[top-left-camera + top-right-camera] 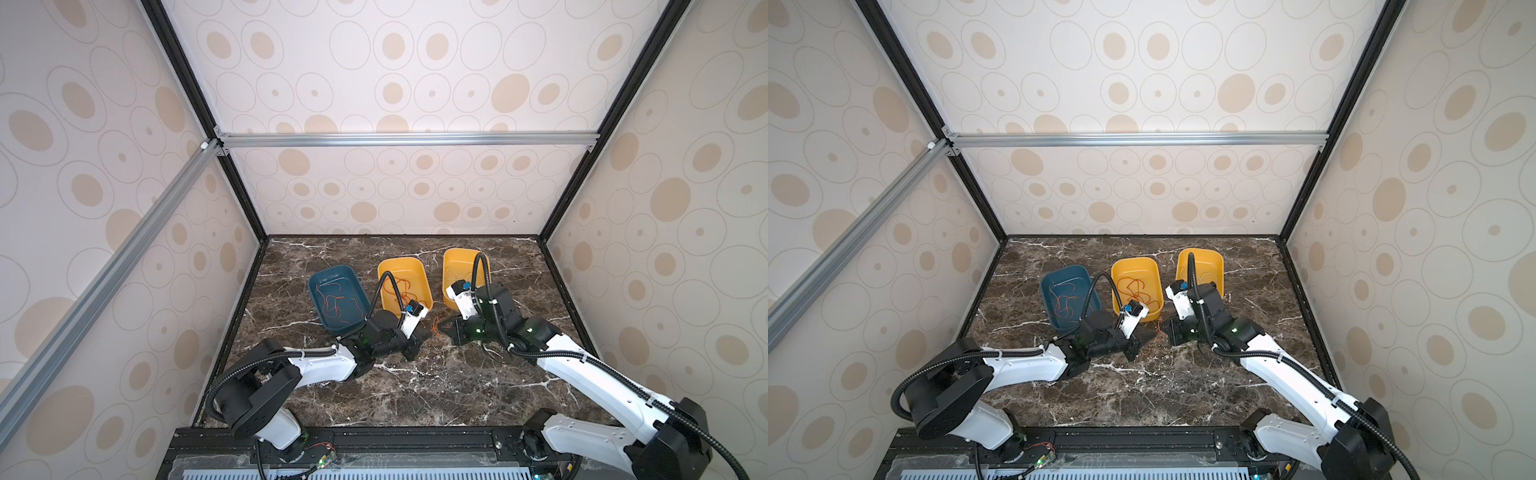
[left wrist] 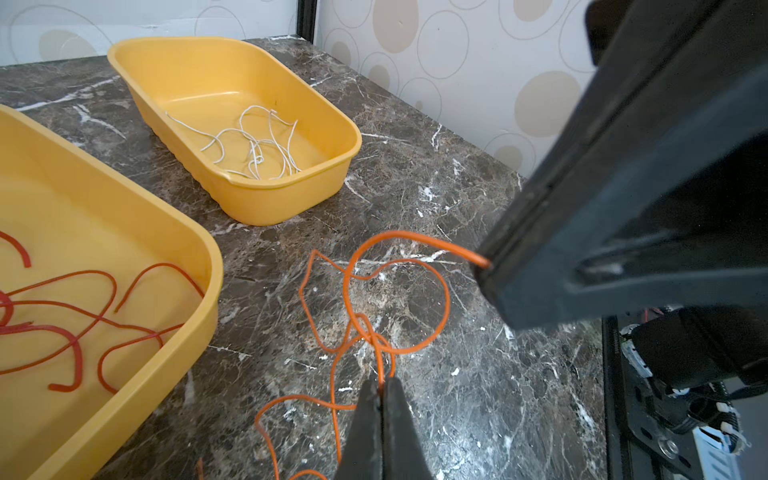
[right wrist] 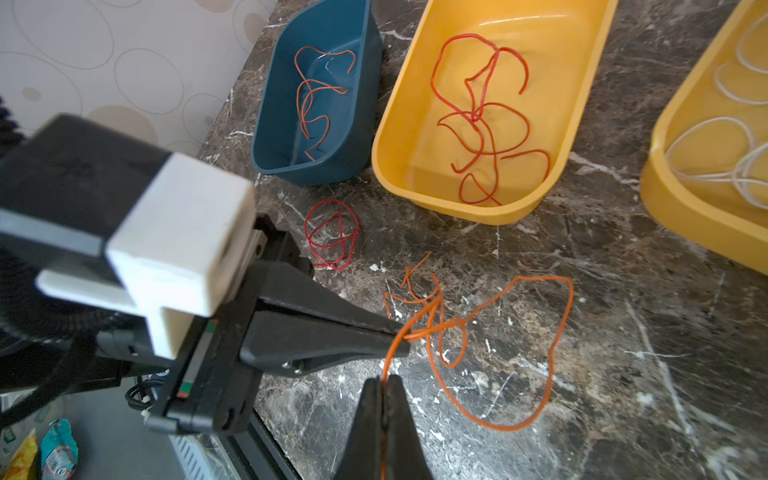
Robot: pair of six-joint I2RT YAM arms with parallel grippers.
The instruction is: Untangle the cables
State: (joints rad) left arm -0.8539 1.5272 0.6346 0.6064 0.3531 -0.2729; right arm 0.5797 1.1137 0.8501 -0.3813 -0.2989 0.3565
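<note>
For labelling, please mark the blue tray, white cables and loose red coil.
blue tray (image 3: 273, 124), right wrist view, inner wall.
white cables (image 2: 257, 159), left wrist view, central knot.
red coil (image 3: 329, 245), right wrist view, crossing strands.

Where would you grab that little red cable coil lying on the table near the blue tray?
Probably on the red cable coil where its loops overlap, so one pinch catches several strands. Come straight down from above: it lies flat on the marble table, and the blue tray stands close by, leaving little room sideways.
</note>
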